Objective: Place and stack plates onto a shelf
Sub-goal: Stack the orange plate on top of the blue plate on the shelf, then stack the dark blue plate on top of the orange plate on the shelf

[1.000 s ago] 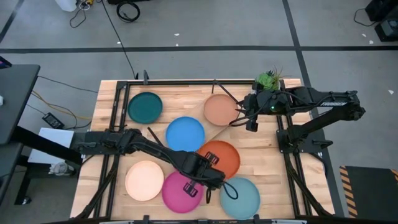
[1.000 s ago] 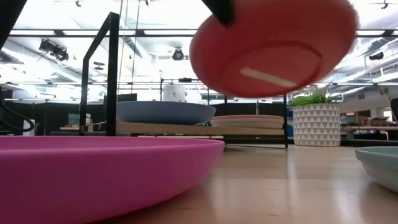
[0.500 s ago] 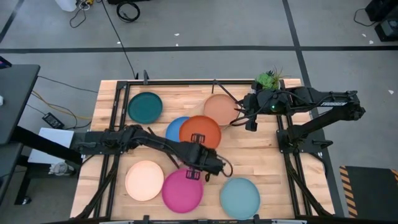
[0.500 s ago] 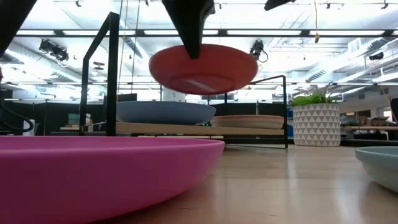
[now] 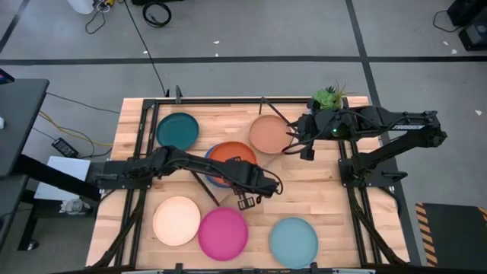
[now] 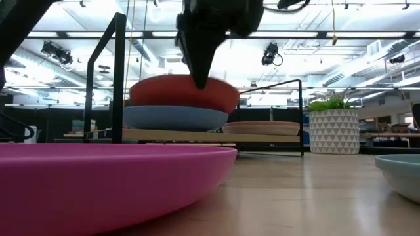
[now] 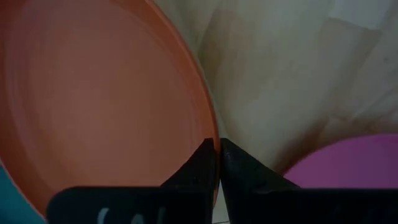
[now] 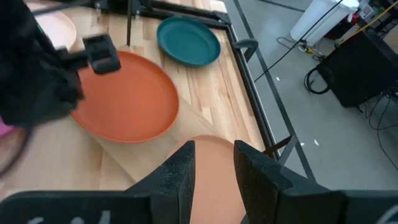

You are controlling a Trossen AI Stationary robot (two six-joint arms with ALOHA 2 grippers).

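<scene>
My left gripper [image 5: 245, 185] is shut on the orange plate [image 5: 230, 160], which lies over the blue plate [image 5: 212, 168] on the shelf [image 6: 197, 136]. The tan-brown plate [image 5: 267, 135] lies flat on the shelf's other half. My right gripper [image 5: 305, 147] hangs open at that plate's right edge, and its fingers [image 8: 186, 171] stand above the plate [image 8: 211, 168] without touching it. The teal [image 5: 177, 131], cream [image 5: 176, 221], magenta [image 5: 223, 233] and light blue [image 5: 293, 240] plates lie flat on the table. My left gripper pinches the orange plate's rim [image 7: 210, 134] on its near right side, one finger inside and one outside. The fingers [image 6: 200, 69] come from above, pointing down. The plate is about level, and its underside [image 6: 184, 105] meets the blue plate [image 6: 174, 118] on the shelf.
A small potted plant [image 5: 327, 97] stands at the table's far right corner, behind my right arm. The shelf's black frame ends [image 6: 118, 72] rise beside the stacked plates. Black rails run along the table's left and right sides. Bare wood lies between the shelf and the near plates.
My left gripper has carried the orange plate from the table's near right part toward the far left, over the shelf, and lowered it onto the blue plate. The plate was tilted at first and is now about level. The gripper has stayed shut on the rim.
</scene>
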